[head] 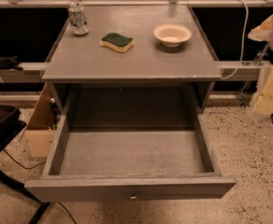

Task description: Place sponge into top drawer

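The sponge (117, 42), yellow with a dark green top, lies flat on the grey table top (132, 62), left of centre and towards the back. The top drawer (132, 153) is pulled fully out below the table top, and its inside is bare. Its front panel with a small round metal knob (133, 197) faces me at the bottom. My gripper (270, 90) shows only as a pale, blurred shape at the right edge, well to the right of the table and far from the sponge.
A round cream bowl (172, 34) stands on the table top right of the sponge. A crushed drink can (77, 17) stands at the back left corner. A cardboard box (40, 125) sits on the floor left of the drawer. Dark equipment (1, 125) is at the far left.
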Controlling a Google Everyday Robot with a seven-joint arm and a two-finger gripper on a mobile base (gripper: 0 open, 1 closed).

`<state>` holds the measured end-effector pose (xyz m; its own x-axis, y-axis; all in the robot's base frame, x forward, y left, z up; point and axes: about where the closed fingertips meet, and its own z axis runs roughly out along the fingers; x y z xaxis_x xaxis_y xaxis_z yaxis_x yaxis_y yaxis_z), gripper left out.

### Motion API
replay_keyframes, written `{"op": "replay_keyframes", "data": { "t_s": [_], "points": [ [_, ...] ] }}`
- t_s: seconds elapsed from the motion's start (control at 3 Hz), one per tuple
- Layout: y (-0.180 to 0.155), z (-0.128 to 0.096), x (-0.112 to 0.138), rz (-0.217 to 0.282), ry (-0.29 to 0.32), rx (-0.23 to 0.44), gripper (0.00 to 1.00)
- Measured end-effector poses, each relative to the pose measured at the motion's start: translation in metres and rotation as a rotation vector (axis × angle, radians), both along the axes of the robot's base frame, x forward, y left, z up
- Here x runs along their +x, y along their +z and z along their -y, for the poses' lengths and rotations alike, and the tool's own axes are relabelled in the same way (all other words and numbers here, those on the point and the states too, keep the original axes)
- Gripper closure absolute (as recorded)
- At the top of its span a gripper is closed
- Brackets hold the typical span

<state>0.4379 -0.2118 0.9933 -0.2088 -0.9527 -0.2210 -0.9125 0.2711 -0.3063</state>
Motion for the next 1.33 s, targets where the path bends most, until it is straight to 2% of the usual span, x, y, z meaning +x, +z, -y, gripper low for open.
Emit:
{"op": "replay_keyframes", "data": {
  "t_s": [0.33,0.67,1.0,1.33],
  "points": [
    [0.0,0.0,0.0,0.0,0.0,0.0,0.0],
    [-0.007,-0.007,0.02,0.023,0.026,0.066,0.0],
    [-0.017,-0.043,0.098,0.103,0.115,0.301,0.0],
    [-0.023,-0.077,0.167,0.122,0.165,0.476,0.0]
  ]
}}
